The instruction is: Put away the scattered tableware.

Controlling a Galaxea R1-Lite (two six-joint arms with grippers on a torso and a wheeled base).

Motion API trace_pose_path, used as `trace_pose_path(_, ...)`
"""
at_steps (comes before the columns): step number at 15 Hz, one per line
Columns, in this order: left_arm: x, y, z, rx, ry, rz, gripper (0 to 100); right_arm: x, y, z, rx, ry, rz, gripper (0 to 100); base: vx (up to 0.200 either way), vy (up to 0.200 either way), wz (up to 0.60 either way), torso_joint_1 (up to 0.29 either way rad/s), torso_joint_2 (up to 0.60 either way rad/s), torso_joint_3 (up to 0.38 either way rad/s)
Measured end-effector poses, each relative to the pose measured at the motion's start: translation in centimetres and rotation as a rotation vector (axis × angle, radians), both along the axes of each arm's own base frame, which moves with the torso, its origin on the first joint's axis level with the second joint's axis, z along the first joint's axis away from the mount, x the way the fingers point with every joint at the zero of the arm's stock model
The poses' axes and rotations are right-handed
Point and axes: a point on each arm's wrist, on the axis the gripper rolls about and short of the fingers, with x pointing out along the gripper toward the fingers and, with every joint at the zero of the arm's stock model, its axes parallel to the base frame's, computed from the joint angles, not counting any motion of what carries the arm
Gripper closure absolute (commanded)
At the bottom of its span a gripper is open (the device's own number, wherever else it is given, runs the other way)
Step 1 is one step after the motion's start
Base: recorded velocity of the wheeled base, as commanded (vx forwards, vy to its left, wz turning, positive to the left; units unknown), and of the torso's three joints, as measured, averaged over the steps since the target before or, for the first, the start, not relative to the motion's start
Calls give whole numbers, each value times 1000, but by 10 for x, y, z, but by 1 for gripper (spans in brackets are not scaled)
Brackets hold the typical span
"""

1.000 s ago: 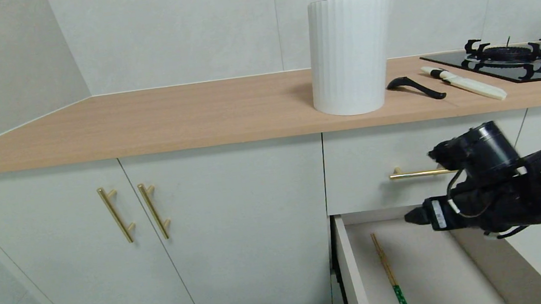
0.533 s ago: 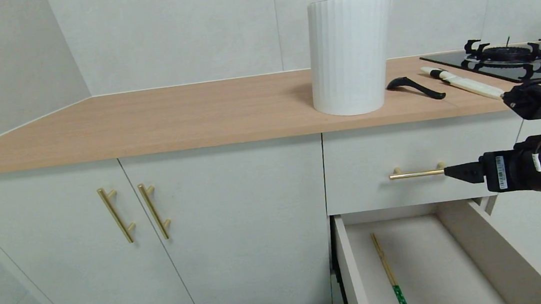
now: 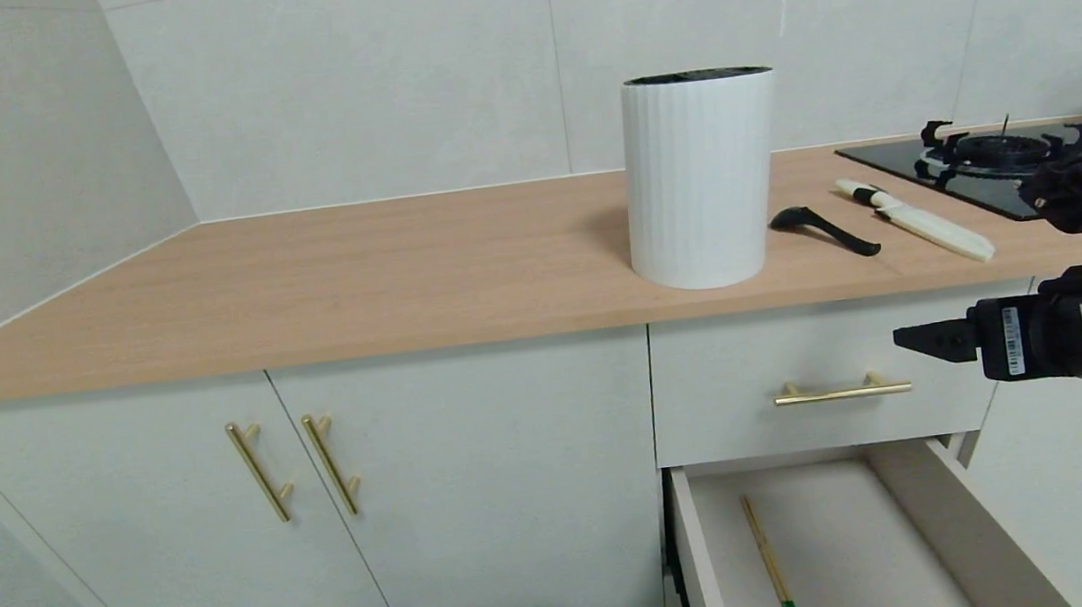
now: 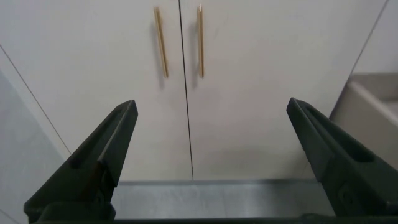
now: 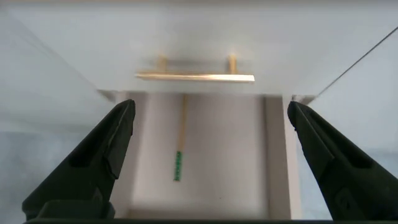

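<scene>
Black, likely light, stiff and slick, the spoon at three o'clock of the canister suits your empty, spread right gripper mid-handle.

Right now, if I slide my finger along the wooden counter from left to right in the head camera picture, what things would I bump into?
white ribbed holder → black spoon → white knife
</scene>
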Motion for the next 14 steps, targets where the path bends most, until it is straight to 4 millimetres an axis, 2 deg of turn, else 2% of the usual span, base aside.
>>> trace_pose_path(10,0,0,0,0,0,0,0,0,0,-1,-1,2,0,0,0,0,0,183,-473,-284)
trace_pose_path(14,0,0,0,0,0,0,0,5,1,-3,-13,-6,0,0,0,0,0,48,-95,-62)
